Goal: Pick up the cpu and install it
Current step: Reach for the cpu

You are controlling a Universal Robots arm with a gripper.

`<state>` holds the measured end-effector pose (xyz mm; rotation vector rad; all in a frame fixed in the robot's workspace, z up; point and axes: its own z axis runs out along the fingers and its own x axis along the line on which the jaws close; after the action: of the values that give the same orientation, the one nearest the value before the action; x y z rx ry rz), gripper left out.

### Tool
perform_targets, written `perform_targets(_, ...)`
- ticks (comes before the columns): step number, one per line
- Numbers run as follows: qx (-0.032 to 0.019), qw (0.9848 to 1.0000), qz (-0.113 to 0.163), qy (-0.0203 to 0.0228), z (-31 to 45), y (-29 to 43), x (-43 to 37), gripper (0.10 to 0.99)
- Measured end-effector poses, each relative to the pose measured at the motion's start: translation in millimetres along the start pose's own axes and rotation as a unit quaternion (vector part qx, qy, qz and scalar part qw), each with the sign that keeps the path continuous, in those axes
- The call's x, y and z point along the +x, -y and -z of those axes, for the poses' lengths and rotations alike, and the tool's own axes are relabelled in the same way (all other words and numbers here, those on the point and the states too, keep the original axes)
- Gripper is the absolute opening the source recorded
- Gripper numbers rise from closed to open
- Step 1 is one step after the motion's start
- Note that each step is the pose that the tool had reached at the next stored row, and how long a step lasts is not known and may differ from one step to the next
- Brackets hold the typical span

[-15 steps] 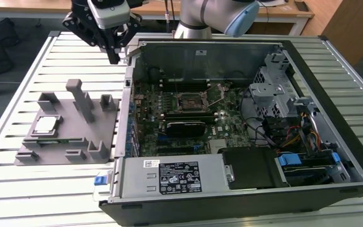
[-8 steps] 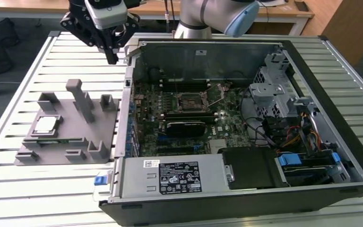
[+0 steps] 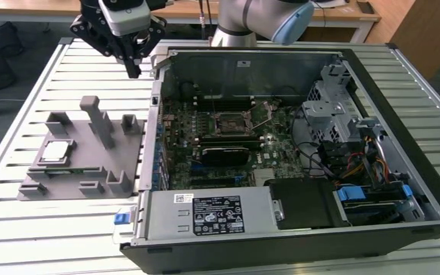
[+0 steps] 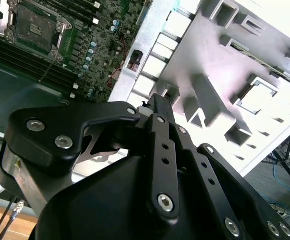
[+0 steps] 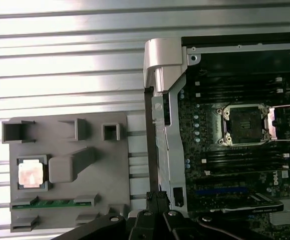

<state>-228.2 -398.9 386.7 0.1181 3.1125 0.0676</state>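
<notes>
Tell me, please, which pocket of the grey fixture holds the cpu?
The square pocket on the fixture, toward the exterior view's left: the cpu lies flat in it, silvery top up; the other square pockets show only grey plastic.

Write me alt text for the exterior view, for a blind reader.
A small silvery chip lies in a grey holder beside an open computer case on a slatted metal table. The end effector hangs in the air, apart from the chip.

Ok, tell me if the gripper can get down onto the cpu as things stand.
Probably yes. The cpu lies face up in its pocket on the grey fixture with nothing over it, and the gripper hangs empty above the table. The tall post beside the pocket is the only crowding.
</notes>
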Motion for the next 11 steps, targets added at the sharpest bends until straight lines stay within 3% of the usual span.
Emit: perform_targets(11,0.0,1.0,0.0,0.0,-0.4,0.5,6.1,0.106)
